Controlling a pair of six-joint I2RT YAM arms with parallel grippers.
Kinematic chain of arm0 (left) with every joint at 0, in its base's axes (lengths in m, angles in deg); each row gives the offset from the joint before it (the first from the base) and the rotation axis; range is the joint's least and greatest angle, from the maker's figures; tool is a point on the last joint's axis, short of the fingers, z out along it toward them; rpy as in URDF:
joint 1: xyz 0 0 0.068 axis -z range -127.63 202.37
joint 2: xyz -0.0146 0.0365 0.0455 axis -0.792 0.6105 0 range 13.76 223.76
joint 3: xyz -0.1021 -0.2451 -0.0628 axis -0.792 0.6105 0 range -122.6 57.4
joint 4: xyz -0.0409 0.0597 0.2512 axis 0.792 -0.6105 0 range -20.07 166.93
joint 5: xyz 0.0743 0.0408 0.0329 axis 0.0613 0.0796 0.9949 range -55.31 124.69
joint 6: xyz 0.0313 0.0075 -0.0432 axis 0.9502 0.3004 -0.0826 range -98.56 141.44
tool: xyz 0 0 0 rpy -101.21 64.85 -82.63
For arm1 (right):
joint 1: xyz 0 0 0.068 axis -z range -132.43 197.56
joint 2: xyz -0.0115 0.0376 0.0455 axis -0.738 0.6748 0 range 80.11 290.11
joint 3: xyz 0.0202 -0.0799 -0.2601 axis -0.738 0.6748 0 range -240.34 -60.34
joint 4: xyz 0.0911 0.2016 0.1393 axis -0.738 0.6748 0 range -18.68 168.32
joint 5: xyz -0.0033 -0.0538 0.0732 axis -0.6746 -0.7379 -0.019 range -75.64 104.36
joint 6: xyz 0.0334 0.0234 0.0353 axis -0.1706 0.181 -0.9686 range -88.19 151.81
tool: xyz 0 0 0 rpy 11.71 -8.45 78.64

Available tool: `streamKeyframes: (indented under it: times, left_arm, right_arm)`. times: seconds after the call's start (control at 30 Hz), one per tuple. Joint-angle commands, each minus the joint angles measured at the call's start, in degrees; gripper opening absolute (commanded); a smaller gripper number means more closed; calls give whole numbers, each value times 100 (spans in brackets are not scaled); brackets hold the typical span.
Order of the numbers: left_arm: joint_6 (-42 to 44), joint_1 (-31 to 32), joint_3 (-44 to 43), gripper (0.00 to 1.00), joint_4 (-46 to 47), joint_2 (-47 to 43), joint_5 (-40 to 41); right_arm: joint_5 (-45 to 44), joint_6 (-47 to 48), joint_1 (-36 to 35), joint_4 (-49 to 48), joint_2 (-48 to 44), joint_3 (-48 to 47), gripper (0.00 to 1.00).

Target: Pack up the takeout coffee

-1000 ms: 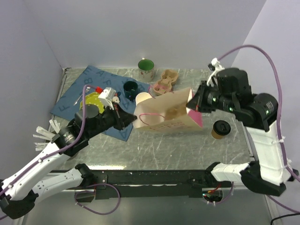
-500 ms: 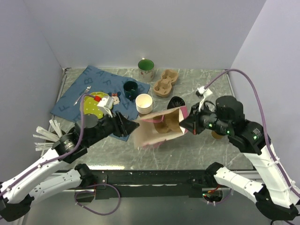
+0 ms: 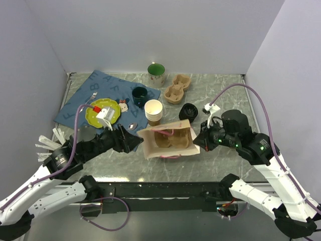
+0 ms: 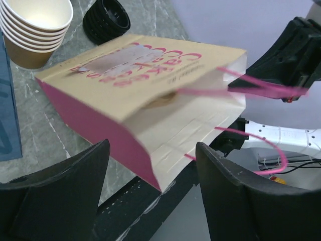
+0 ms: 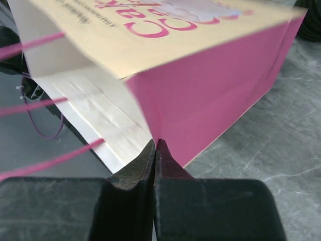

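Arm links: white shells, black joints on left arm (image 3: 30, 188) and right arm (image 3: 282, 174).
Left gripper (image 4: 152, 150): matte black, broad rounded fingers.
Right gripper (image 5: 156, 143): black, tapering to thin tips.
Cables: purple cable (image 3: 74, 135) looping off each wrist.
Lights: green LEDs (image 3: 220, 142), right wrist.

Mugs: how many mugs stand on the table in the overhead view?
2: a green-lined mug at the back; a dark mug on the blue mat. Others may be hidden.
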Motion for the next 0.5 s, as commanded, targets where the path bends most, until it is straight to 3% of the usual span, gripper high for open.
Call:
streamKeyframes:
  times: [0.0, 0.2, 0.37, 0.47]
  left_arm:
    - [227, 28, -261, 75, -109, 204, -23]
    - [491, 19, -577, 76, -425, 416, 151]
    - [526, 28, -393, 78, -460, 161, 442]
    - [605, 19, -594, 80, -732, 187, 696]
  right_arm:
    - [-297, 83, -37, -9, 53, -330, 0]
    - [-411, -5, -37, 192, 589, -1366, 0]
    - [-148, 56, -37, -344, 274, 46, 0]
    - [-543, 268, -37, 52, 764, -1162, 0]
